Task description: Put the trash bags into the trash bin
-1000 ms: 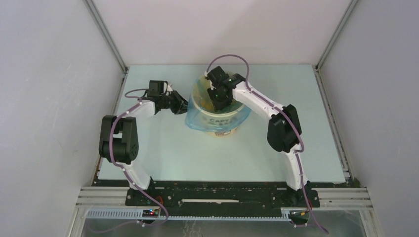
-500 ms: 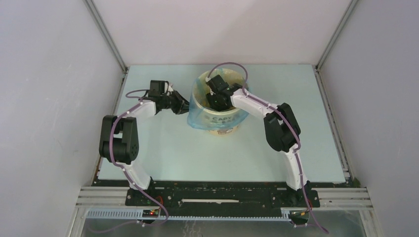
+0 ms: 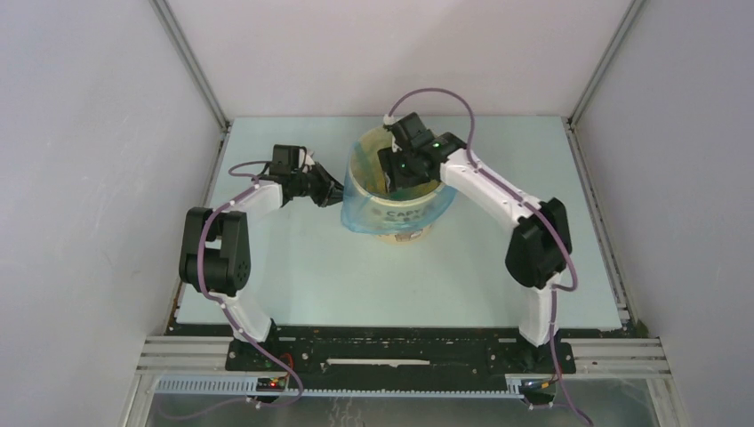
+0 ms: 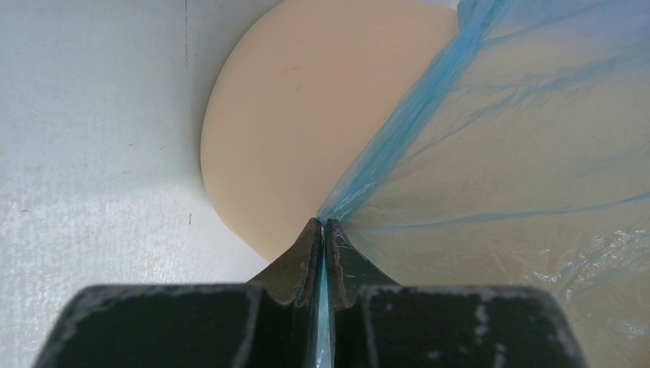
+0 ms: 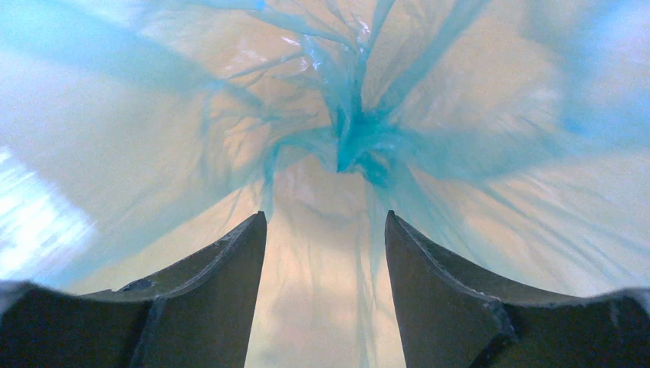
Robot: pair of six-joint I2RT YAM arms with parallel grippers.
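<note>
The pale-yellow trash bin (image 3: 402, 221) stands mid-table, far side. The light-blue trash bag (image 3: 360, 213) lines it and drapes over its near and left outside wall. My left gripper (image 3: 336, 192) is shut on the bag's edge at the bin's left side; in the left wrist view the film (image 4: 490, 146) is pinched between the closed fingers (image 4: 305, 253) against the bin's wall (image 4: 299, 107). My right gripper (image 3: 402, 173) is open inside the bin's mouth. In the right wrist view its fingers (image 5: 230, 264) point down at the bag's gathered bottom (image 5: 356, 146) inside the bin, holding nothing.
The pale-blue table (image 3: 293, 276) is walled by white panels on three sides. A metal rail (image 3: 400, 360) runs along the near edge by the arm bases.
My right gripper has lifted a little, its fingers still inside the bin, and its elbow has swung to the right. The left gripper keeps its grip in place.
</note>
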